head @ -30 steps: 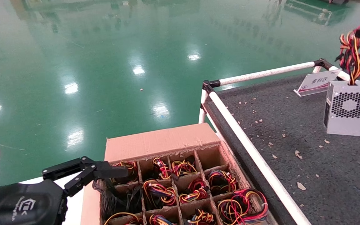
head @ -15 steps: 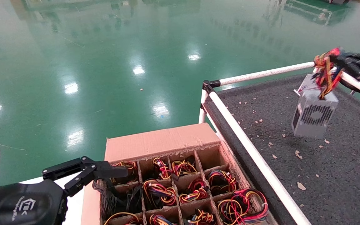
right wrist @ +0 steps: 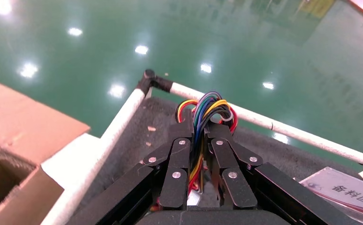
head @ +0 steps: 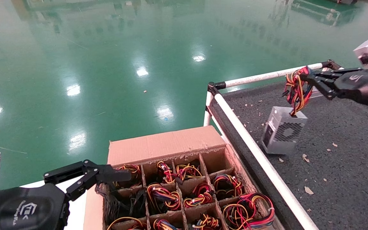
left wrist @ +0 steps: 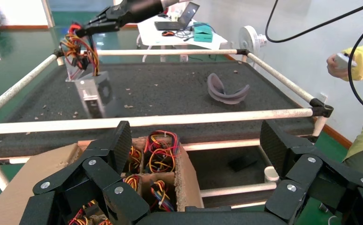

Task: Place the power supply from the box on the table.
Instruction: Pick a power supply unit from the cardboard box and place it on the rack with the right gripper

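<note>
Right gripper (head: 304, 77) pinches wires—boxy vented metal power supply (head: 283, 131) dangling.

We see a matt grey metal power supply (head: 283, 131) with a honeycomb grille, hanging above a table (head: 347, 166) of rough dark matting. The box (head: 168, 147) is brown cardboard; the floor (head: 107, 64) is glossy green.

open dark table (head: 347, 166) right of the power supply (head: 282, 131), white rail (head: 254, 150) (box (head: 161, 147) just beyond) bounding its left

Grey honeycomb-vented power supply (head: 283, 134) with red-yellow-orange wires, brown box (head: 164, 147), dark grey table (head: 347, 166).
</note>
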Action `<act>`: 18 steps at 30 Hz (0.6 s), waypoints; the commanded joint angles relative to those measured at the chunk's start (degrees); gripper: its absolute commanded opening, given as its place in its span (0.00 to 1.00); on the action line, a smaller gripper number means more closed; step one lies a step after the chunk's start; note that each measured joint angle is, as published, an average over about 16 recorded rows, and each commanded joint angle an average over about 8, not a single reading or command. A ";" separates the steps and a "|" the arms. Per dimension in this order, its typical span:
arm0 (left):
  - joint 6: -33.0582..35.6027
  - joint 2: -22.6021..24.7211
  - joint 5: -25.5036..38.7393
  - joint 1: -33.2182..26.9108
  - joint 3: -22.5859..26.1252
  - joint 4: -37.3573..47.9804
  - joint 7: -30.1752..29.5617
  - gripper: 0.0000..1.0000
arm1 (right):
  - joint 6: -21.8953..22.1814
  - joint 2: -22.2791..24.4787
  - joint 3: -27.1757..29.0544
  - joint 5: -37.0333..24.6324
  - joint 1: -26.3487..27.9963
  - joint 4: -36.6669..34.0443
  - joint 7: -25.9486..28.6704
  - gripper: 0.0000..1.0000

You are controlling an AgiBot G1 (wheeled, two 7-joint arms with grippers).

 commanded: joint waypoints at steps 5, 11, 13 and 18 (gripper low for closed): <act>-0.01 -0.01 -0.01 0.00 0.02 0.00 0.01 1.00 | 2.59 -1.58 -1.20 -1.74 -0.03 0.40 -1.53 0.00; -0.02 -0.02 -0.03 -0.01 0.04 0.00 0.02 1.00 | 4.35 -3.30 -1.74 -2.53 0.94 0.82 -2.71 0.00; -0.02 -0.02 -0.03 -0.01 0.04 0.00 0.02 1.00 | 4.57 -3.84 -1.72 -2.51 1.27 0.83 -2.89 0.00; -0.03 -0.02 -0.04 -0.01 0.06 0.00 0.03 1.00 | 4.48 -5.09 -1.46 -2.13 1.72 0.56 -2.95 0.00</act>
